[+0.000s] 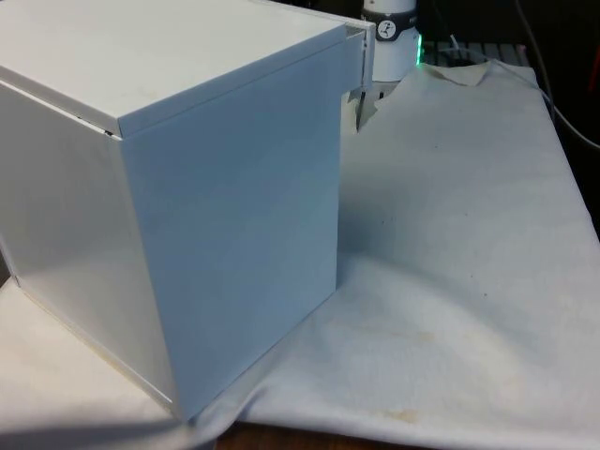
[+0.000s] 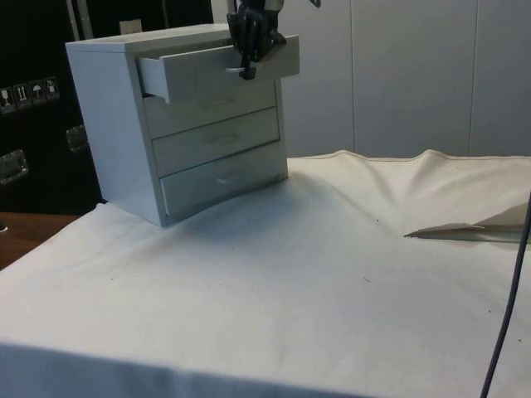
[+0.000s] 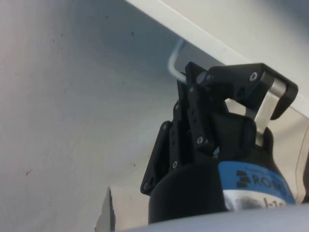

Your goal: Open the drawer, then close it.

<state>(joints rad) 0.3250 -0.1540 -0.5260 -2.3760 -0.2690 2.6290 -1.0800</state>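
Note:
A white chest of drawers stands on the cloth, turning its back and side to the front view. Its top drawer is pulled partway out; the drawer's front edge sticks past the chest's far corner. My black gripper comes down from above at the middle of that drawer front and is shut on its thin white handle. In the wrist view the fingers close over the handle's bar against the drawer face. A fingertip hangs just below the handle.
The three lower drawers are shut. The white cloth spreads flat beside the chest, with a raised fold at the side view's right. A dark cable hangs along that edge.

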